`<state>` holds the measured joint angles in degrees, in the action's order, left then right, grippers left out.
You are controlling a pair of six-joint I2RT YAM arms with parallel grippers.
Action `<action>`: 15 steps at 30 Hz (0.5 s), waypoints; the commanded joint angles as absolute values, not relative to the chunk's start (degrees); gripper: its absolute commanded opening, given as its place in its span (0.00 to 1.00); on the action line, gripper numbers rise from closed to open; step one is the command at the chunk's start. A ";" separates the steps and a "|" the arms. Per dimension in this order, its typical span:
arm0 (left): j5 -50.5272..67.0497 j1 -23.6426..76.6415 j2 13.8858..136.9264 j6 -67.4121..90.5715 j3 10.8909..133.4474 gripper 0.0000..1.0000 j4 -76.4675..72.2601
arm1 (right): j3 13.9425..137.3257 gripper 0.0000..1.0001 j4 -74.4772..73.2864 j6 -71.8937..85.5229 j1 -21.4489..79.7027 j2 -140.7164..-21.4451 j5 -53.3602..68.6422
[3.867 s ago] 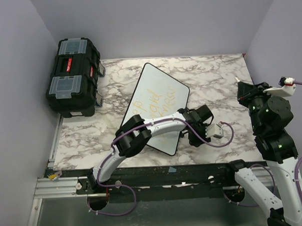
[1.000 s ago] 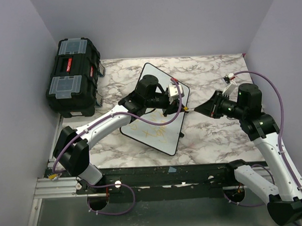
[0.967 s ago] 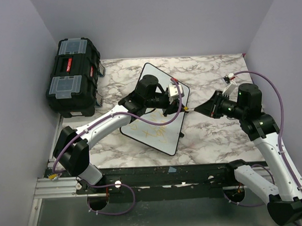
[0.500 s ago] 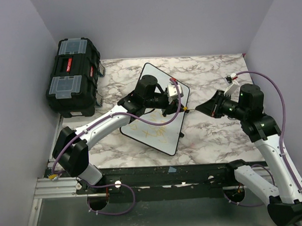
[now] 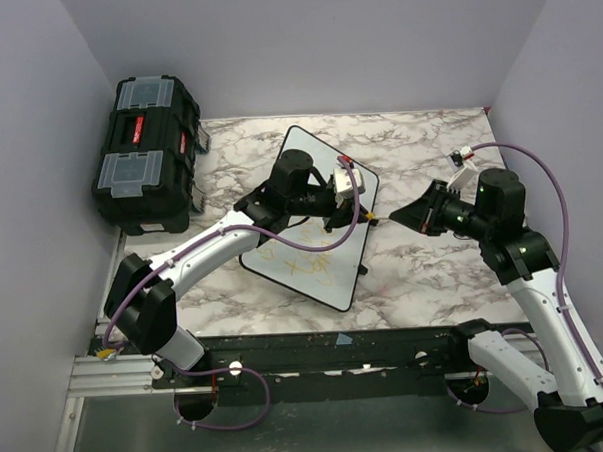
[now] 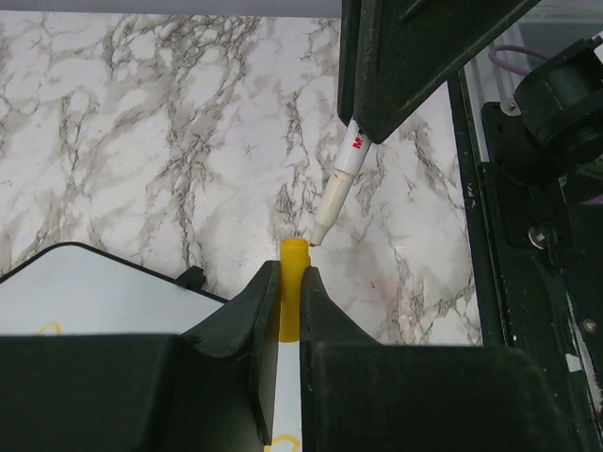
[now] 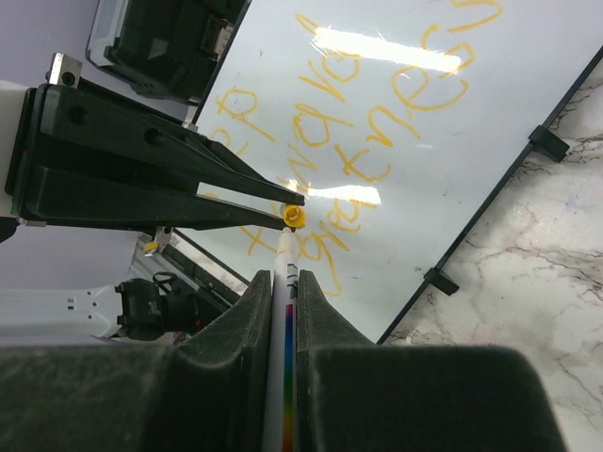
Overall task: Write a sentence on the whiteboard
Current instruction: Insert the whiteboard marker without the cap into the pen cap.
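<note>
- Two arms are working here. The left arm (image 5: 212, 245) is reaching across the board, and the right arm (image 5: 528, 266) is coming in from the right side.
- One whiteboard (image 5: 329, 285) is lying flat on the marble desk (image 5: 428, 150), around the middle. It's turned at an angle, with its far corner pointing toward the back wall.
- The right wrist view is showing two of the board's little black feet (image 7: 547, 141) along one edge.
- The sentence (image 7: 377, 132) is sitting on that board in yellow-orange marker, three lines of it. Glare and the arm are covering some of it, but one word is looking like "greatness".
- One marker (image 6: 341, 179), white-bodied: the right jaws are clamping together on its barrel, tip pointing out at the left arm.
- One yellow cap (image 6: 294, 273): the left jaws are pinching it, open end facing the marker.
- The marker tip is sitting right at the cap's mouth, just past the board's right edge. Can't tell if it's actually touching.
- One black toolbox (image 5: 143, 153) is sitting at the back left of the desk, well apart from the board.
</note>
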<state>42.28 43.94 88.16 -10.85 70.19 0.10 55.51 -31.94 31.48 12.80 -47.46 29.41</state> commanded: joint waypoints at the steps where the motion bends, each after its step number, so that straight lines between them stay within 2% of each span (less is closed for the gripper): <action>1: 45.26 43.68 86.23 -10.57 69.26 0.00 -1.97 | 54.44 0.01 -29.93 32.21 13.10 -47.34 29.46; 15: 45.17 43.77 86.26 -11.07 69.00 0.00 -1.75 | 55.11 0.01 -30.30 32.35 13.05 -46.79 27.68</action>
